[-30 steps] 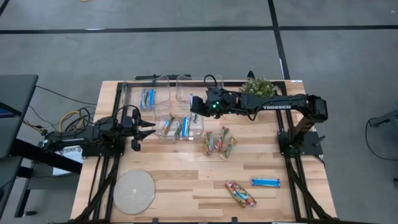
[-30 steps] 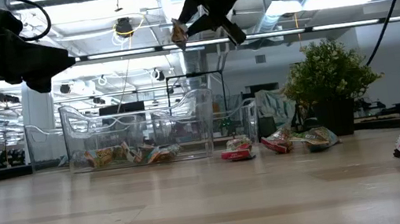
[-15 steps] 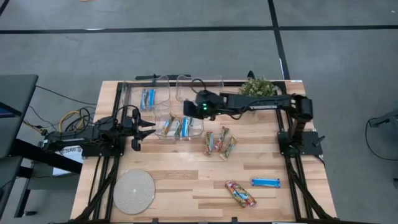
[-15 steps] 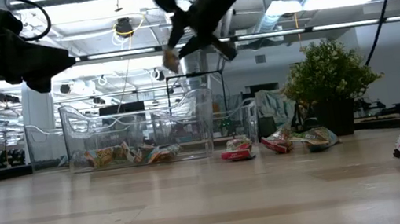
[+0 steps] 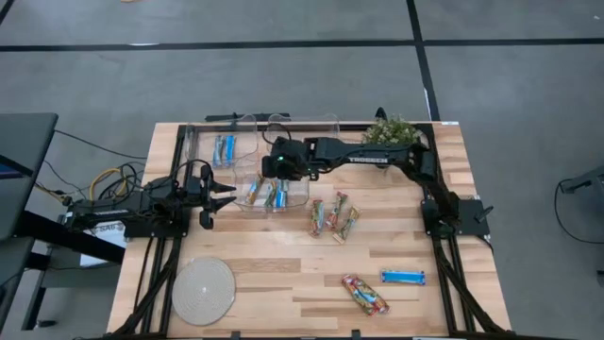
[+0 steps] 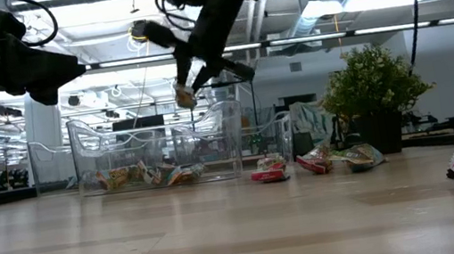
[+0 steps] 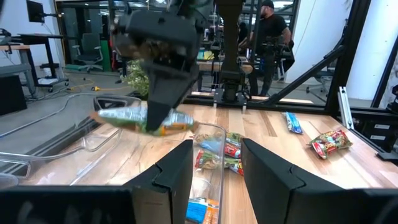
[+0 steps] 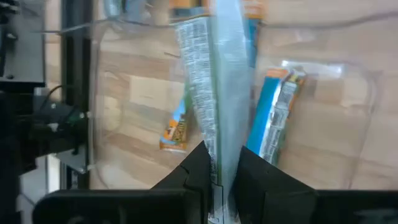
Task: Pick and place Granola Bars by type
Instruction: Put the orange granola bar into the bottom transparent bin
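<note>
My right gripper (image 5: pixel 275 170) reaches across to above the near clear bin (image 5: pixel 300 192) and is shut on a silvery-green granola bar (image 6: pixel 184 95), which also shows in the left wrist view (image 7: pixel 146 118). That bin holds several bars (image 5: pixel 269 194); a far bin holds blue bars (image 5: pixel 225 148). Three multicoloured bars (image 5: pixel 332 217) lie on the table right of the bins. A blue bar (image 5: pixel 403 276) and a red multicoloured bar (image 5: pixel 365 295) lie near the front right. My left gripper (image 5: pixel 224 194) is open and empty, just left of the near bin. My right gripper pinches the bar between its two fingers (image 8: pixel 200 167), by the wrapper part (image 8: pixel 217 146) right at the fingertips. The fingers come from above, slanting down toward the table's left. The bar sticks out beyond the fingertips, lifted clear above the bin.
Two more clear bins (image 5: pixel 302 132) stand at the far edge, next to a small potted plant (image 5: pixel 392 130). A round pale disc (image 5: pixel 203 290) lies at the front left. Bare wood lies in the middle front of the table.
My right gripper has gone toward the table's left edge and down, carrying the bar from over the far bins to over the near bin. The bar stays in its hold and clear of everything.
</note>
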`<state>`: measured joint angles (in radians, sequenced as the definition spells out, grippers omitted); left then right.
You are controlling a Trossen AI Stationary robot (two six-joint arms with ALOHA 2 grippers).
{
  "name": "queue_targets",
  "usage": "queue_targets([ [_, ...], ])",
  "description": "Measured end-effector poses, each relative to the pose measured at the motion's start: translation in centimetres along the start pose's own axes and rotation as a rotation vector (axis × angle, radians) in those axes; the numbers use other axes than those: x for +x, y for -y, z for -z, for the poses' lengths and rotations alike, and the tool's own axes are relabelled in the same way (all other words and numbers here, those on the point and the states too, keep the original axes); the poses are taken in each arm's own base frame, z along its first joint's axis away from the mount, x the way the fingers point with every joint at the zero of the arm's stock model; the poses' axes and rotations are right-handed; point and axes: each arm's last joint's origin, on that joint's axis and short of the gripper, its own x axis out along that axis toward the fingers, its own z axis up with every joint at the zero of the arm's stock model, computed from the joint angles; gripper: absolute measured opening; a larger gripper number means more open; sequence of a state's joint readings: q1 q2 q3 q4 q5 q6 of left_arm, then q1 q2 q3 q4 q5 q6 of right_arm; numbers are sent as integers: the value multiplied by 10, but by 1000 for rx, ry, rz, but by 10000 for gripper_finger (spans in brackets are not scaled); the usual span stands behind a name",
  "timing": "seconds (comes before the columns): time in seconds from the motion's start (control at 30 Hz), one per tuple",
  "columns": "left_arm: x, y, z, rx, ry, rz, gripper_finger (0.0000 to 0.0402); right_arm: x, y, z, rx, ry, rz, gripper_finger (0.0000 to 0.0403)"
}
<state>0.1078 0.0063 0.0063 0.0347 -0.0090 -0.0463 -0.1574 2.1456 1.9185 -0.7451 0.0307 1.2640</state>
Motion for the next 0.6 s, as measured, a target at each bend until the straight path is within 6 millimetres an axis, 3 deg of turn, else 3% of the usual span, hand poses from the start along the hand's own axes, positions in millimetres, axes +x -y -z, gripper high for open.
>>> queue_targets([
  [0.6,0,0,0,0,0,-1,128,40,10,19,110,-47,100,43],
])
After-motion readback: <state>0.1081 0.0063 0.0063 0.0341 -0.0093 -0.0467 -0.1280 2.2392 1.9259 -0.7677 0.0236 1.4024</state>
